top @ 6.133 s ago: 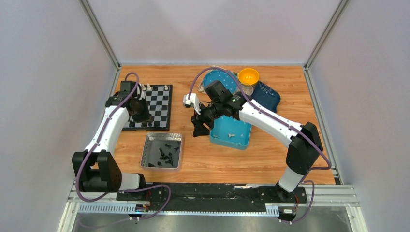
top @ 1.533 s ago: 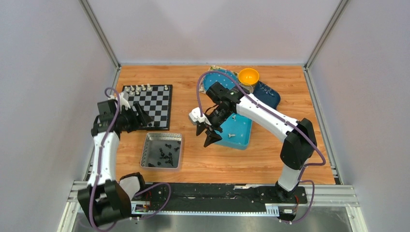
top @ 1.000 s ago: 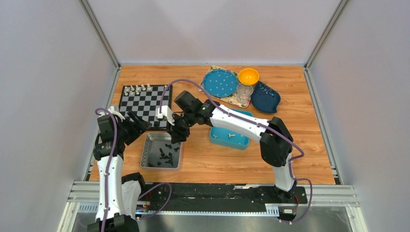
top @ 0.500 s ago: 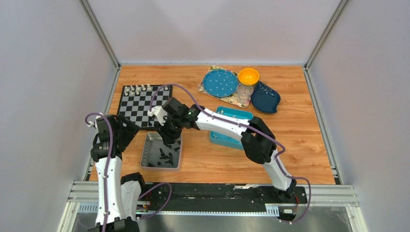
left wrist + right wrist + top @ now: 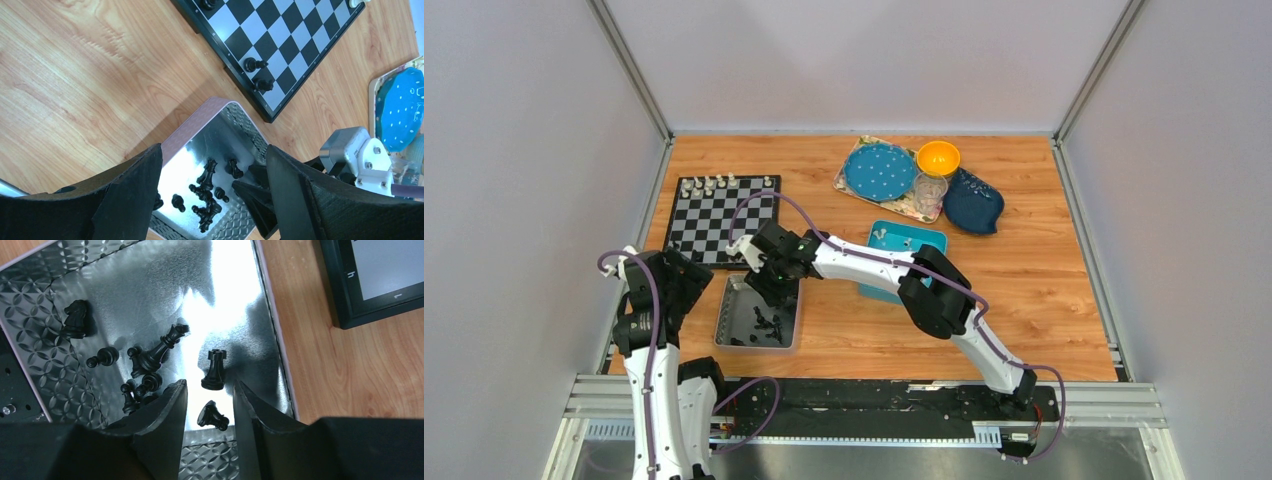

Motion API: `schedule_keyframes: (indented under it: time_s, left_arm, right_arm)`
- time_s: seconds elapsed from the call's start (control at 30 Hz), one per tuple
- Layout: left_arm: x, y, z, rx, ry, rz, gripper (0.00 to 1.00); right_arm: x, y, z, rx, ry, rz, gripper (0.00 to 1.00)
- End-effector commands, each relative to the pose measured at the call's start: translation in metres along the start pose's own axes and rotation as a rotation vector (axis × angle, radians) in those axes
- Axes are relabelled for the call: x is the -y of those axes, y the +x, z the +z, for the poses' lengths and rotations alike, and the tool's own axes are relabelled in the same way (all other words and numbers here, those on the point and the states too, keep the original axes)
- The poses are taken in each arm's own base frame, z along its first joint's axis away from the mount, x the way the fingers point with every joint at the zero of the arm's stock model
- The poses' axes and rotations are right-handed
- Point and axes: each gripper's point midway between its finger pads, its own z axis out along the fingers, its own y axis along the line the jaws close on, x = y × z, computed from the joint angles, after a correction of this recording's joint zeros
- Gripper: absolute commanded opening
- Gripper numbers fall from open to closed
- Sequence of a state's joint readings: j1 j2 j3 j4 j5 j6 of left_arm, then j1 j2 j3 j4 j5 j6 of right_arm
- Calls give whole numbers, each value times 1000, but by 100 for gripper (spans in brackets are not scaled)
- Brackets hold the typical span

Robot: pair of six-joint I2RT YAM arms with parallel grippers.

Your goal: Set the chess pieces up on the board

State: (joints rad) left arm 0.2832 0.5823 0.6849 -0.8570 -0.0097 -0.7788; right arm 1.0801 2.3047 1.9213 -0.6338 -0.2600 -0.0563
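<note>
The board [image 5: 722, 222] lies at the back left, with cream chess pieces [image 5: 724, 183] along its far row and two black ones [image 5: 258, 74] near its closer corner. Loose black chess pieces [image 5: 767, 322] lie in a silver tray [image 5: 725, 322] in front of it. My right gripper [image 5: 773, 290] hangs low over that tray, open. A toppled black pawn [image 5: 212, 416] lies between its fingers [image 5: 167, 412], touching neither, and a rook [image 5: 215, 370] stands just past the tips. My left gripper [image 5: 688, 281] is open wide and empty, left of the tray, looking down on it [image 5: 215, 150].
Right of the silver tray stands a blue tray [image 5: 932, 240] with a few cream pieces [image 5: 882, 235]. A dotted blue plate [image 5: 879, 170], an orange bowl [image 5: 938, 157], a glass [image 5: 930, 187] and a dark blue dish [image 5: 976, 200] sit at the back. The right arm spans the table's middle.
My right arm has swung left from the blue tray and come down over the silver tray. My left arm has pulled back from the board toward the near left.
</note>
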Motion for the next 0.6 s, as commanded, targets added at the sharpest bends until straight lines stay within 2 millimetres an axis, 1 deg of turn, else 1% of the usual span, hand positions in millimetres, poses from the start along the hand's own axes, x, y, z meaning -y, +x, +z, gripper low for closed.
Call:
schedule_keyframes:
  time_s: [0.0, 0.2, 0.43, 0.5, 0.57]
  left_arm:
    - [0, 7, -2, -20, 20, 14, 83]
    - [1, 9, -3, -24, 34, 24, 83]
    - [2, 8, -3, -22, 39, 28, 83]
    - [2, 9, -3, -23, 38, 28, 83]
    - [1, 9, -3, -23, 38, 28, 83]
  right_arm:
    - [-2, -17, 1, 35, 28, -31, 42]
    - [-4, -12, 8, 17, 26, -35, 42]
    - [0, -6, 11, 0, 42, -38, 41]
    - [-1, -5, 12, -2, 45, -43, 39]
    - [1, -4, 13, -5, 49, -43, 34]
